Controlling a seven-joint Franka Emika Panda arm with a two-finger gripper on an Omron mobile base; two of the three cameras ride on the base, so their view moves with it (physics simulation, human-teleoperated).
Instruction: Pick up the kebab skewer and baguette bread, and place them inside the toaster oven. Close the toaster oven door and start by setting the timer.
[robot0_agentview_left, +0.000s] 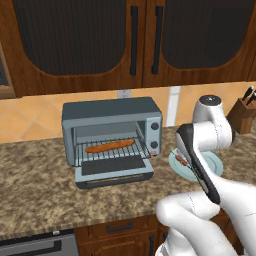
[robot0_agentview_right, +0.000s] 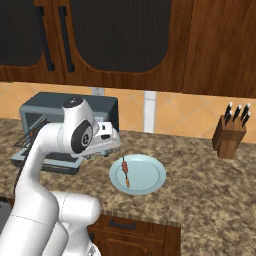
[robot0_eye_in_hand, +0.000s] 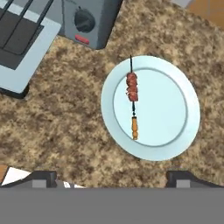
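nearest the hand camera, the 2 dark tips of the pincer (robot0_eye_in_hand: 111, 177) rise far apart at 6 o'clock of the hand view, spread wide with nothing between them, hovering above the speckled brown bench (robot0_eye_in_hand: 65, 127). just beyond them a pale blue plate (robot0_eye_in_hand: 175, 131) lies flat on the bench, and the kebab skewer (robot0_eye_in_hand: 132, 98) rests on the plate's left half, pointing from 12 to 6 o'clock, reddish meat chunks near the upper end and an orange piece at the lower end. the pincer is apart from the skewer and the plate.

at 10 to 11 o'clock of the hand view sits the toaster oven (robot0_eye_in_hand: 94, 19), its knob panel toward the plate, with the toaster oven door (robot0_eye_in_hand: 24, 48) folded down flat and open.

from the left base view the toaster oven (robot0_agentview_left: 112, 132) stands at the middle of the bench, the door (robot0_agentview_left: 115, 170) lowered toward 6 o'clock, and the baguette bread (robot0_agentview_left: 110, 145) lies lengthwise on the wire rack (robot0_agentview_left: 112, 152) inside. the plate (robot0_agentview_left: 215, 162) is at 3 o'clock of the oven, partly hidden by the white arm.

in the right base view the skewer (robot0_agentview_right: 125, 171) lies on the plate (robot0_agentview_right: 147, 180), and a wooden knife block (robot0_agentview_right: 230, 136) stands well apart at 3 o'clock, near the tiled wall. dark wood cabinets (robot0_agentview_right: 125, 40) hang above.
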